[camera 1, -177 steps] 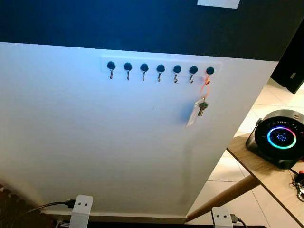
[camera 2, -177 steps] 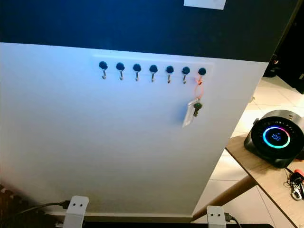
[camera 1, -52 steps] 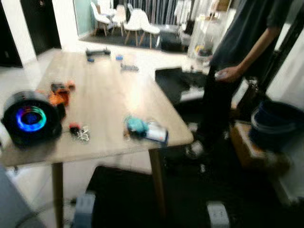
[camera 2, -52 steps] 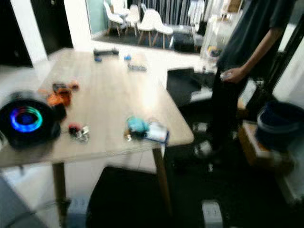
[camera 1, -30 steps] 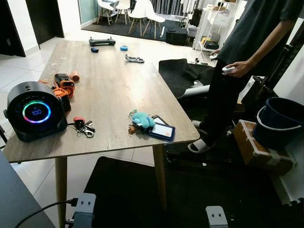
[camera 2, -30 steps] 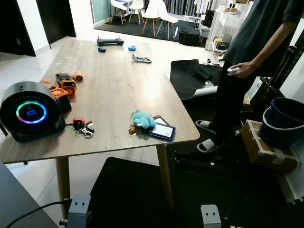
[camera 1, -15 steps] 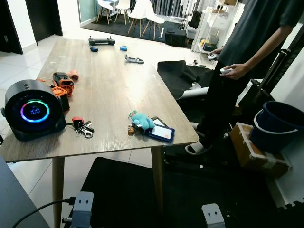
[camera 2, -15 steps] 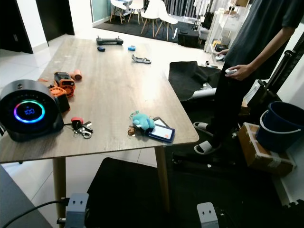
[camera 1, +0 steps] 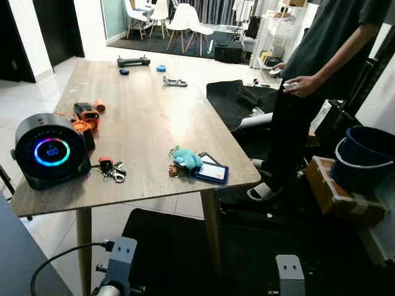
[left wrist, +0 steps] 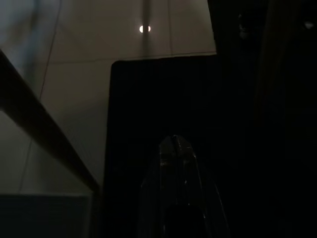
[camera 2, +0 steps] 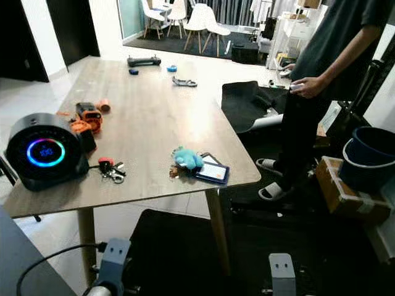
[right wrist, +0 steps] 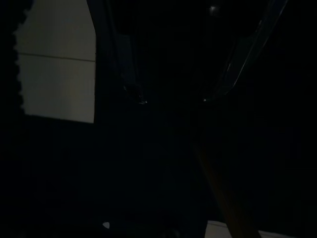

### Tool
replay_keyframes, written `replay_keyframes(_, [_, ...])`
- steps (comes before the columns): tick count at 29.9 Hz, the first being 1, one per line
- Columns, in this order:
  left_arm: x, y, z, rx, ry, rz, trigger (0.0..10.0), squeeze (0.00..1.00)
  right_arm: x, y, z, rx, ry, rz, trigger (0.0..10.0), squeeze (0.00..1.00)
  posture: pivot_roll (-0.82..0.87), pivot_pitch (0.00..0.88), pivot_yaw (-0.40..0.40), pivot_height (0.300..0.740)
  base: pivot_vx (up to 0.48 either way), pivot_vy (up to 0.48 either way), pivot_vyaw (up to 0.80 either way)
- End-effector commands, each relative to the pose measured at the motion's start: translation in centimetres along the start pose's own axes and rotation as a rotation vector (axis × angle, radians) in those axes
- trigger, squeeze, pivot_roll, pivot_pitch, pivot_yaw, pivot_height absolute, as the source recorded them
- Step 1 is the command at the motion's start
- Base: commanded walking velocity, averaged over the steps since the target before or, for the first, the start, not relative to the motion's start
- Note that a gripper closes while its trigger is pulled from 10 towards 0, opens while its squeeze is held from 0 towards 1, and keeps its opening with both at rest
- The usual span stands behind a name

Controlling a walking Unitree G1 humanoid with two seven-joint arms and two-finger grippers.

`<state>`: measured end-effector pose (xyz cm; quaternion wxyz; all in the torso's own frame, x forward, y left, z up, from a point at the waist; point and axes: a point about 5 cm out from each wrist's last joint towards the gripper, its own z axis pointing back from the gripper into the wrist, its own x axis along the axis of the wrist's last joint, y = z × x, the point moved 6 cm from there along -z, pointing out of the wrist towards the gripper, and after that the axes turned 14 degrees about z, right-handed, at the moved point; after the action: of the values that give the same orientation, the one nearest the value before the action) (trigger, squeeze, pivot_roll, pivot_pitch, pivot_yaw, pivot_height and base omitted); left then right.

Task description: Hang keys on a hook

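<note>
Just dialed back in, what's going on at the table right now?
Nothing is being handled. The robot faces a wooden table with both arms hanging low. A bunch of keys with a red tag lies beside a round black speaker; a second set with a teal plush and a card holder sits near the front corner. A person stands to the right, holding a small controller.

Two grey metal wrist brackets sit low in the head views. The left bracket (camera 1: 121, 254) is a flat plate with rounded top corners and two small dark screw holes side by side; a black cable (camera 1: 58, 261) loops into it from the left side. The right bracket (camera 1: 291, 271) is a matching grey plate with two screw holes. In the dim left wrist view, the left gripper (left wrist: 174, 141) shows long, dark, glossy fingers (left wrist: 166, 163) tapering to a narrow tip.
</note>
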<state>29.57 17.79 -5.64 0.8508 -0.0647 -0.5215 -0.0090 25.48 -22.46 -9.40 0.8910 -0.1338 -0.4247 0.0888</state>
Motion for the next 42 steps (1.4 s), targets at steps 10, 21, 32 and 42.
replay_keyframes(10, [-0.1,0.6,0.1,-0.026,0.031,-0.031,10.0,0.00,0.2,-0.7,0.1,-0.049,-0.024,-0.074,10.0,0.00,0.09,0.034,0.064,0.740,0.000,0.000,0.00])
replay_keyframes(21, [-0.6,0.7,0.6,-0.010,0.020,0.014,10.0,0.00,1.6,-8.4,0.4,-0.324,-0.080,-0.109,10.0,0.00,0.09,0.054,0.016,0.740,0.000,0.000,0.00])
replay_keyframes(32, [-1.2,0.5,1.0,0.004,0.010,0.042,10.0,0.00,8.8,-19.4,1.8,-0.644,-0.278,-0.246,10.0,0.00,0.09,0.057,-0.004,0.740,0.000,0.000,0.00])
replay_keyframes(42, [-1.1,0.8,1.1,0.022,-0.003,0.063,10.0,0.00,18.6,-14.8,-0.9,-0.297,-0.439,-0.157,10.0,0.00,0.08,0.055,-0.029,0.740,0.000,0.000,0.00])
